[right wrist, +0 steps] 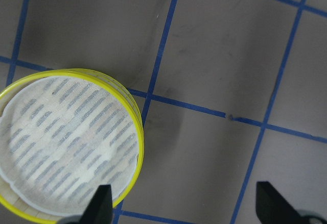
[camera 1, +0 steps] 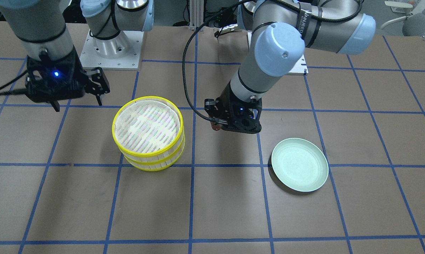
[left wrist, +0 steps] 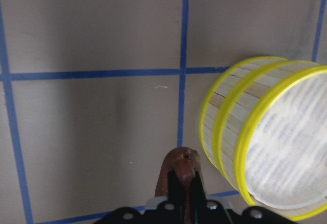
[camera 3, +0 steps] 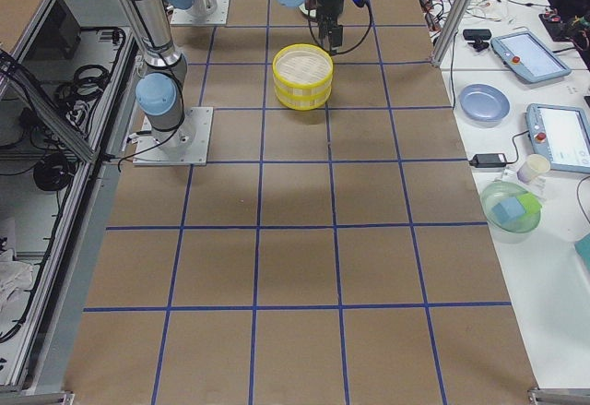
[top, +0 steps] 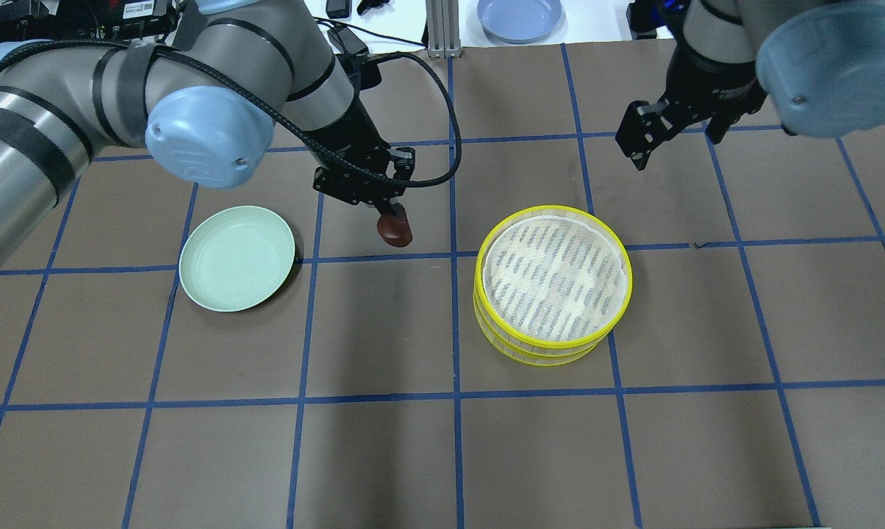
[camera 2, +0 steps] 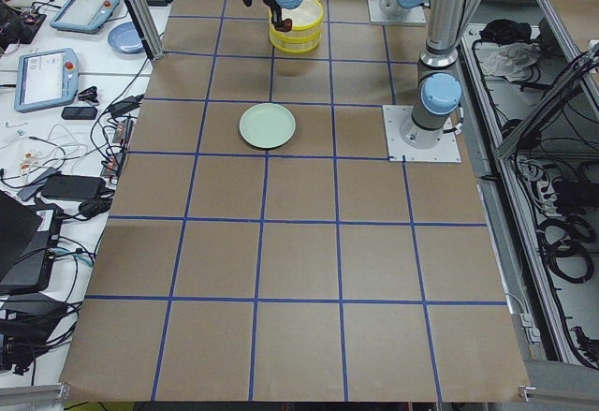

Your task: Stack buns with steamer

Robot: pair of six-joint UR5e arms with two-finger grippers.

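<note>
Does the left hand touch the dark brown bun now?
Touching. The left wrist view shows the left hand closed on the dark brown bun, with no gap.

Green plate (top: 237, 257) — on gridded table (top: 384, 455).

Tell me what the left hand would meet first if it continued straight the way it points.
Probably the bare table: the left hand, holding the brown bun, points down at the table beside the stacked baskets, not at them.

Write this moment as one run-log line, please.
left gripper: shut on brown bun | right gripper: open | steamer baskets: stacked | plate: empty
</note>
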